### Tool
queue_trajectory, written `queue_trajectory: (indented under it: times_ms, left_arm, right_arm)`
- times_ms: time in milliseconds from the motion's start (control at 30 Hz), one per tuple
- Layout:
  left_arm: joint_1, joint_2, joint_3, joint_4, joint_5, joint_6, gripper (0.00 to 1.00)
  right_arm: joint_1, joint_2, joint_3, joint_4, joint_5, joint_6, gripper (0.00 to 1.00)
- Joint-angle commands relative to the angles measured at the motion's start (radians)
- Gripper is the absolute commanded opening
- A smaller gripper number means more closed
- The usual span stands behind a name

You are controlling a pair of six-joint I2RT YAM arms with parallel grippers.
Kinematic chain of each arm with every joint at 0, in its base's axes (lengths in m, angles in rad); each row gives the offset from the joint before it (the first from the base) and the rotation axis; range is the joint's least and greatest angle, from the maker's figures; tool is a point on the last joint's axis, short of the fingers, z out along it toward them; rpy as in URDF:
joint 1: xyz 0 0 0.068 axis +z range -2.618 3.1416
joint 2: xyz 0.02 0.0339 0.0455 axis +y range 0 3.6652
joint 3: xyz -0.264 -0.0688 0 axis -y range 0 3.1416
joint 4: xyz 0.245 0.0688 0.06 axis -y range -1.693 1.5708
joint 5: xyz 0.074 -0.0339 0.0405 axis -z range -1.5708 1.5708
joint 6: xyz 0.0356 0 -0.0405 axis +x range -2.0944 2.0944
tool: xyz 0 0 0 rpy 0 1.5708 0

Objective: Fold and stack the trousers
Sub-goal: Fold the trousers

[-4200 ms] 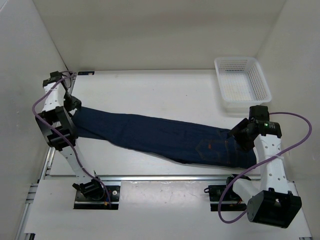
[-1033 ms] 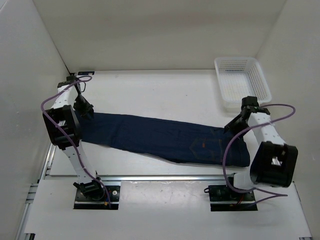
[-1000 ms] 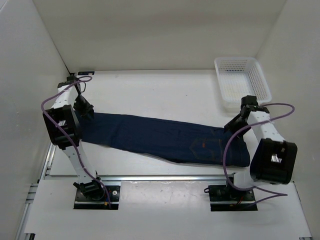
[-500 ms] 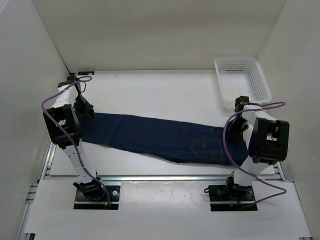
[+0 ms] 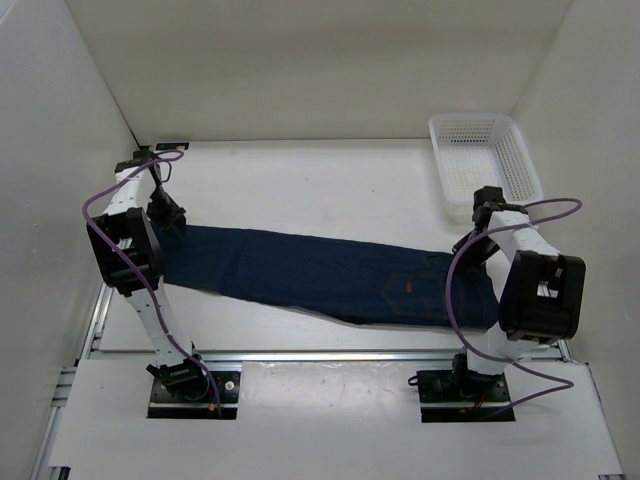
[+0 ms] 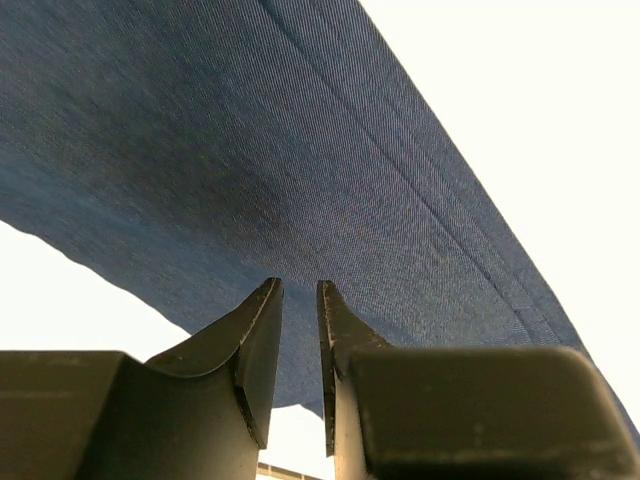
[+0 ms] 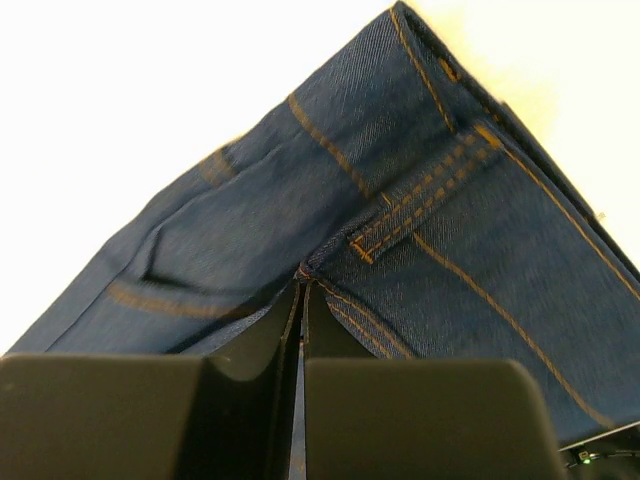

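Note:
The dark navy trousers [image 5: 320, 270] lie stretched across the table, leg ends at the left and waist at the right, with a small orange mark [image 5: 407, 288] near the waist. My left gripper [image 5: 168, 215] sits at the leg ends. In the left wrist view its jaws [image 6: 298, 285] stand a narrow gap apart with denim [image 6: 300, 150] beyond the tips. My right gripper [image 5: 476, 246] is at the waist's far corner. In the right wrist view it [image 7: 302, 283] is shut on the waistband beside a belt loop [image 7: 420, 195].
A white plastic basket [image 5: 470, 118] stands at the back right, just beyond the right arm. White walls close in the table at left, back and right. A metal rail runs along the near edge by both arm bases.
The right gripper has closed on the waistband, and its wrist has moved down and sideways at the waist corner. The left gripper has moved a little sideways and down and partly closed; the trousers have stayed about where they were.

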Motion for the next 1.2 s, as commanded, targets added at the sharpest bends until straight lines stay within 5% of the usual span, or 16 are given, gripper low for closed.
queue_trajectory:
  times_ms: [0, 300, 667, 800, 1167]
  left_arm:
    - [0.002, -0.012, 0.049, -0.009, -0.031, -0.001, 0.33]
    - [0.002, -0.003, 0.078, -0.019, -0.041, -0.010, 0.33]
    - [-0.007, 0.026, 0.089, -0.028, 0.001, 0.022, 0.36]
    - [-0.044, 0.046, 0.109, -0.014, 0.070, 0.076, 0.47]
    - [0.030, 0.161, 0.291, -0.075, 0.056, 0.053, 0.53]
  right_arm:
    - [0.001, -0.097, 0.045, -0.034, 0.062, 0.002, 0.00]
    - [0.001, -0.142, 0.165, -0.064, 0.095, -0.029, 0.00]
    - [-0.033, 0.079, 0.349, -0.012, 0.153, -0.029, 0.00]
    - [-0.019, 0.114, 0.349, -0.021, 0.142, -0.029, 0.00]
    - [-0.010, 0.028, 0.271, -0.021, 0.142, -0.062, 0.00]
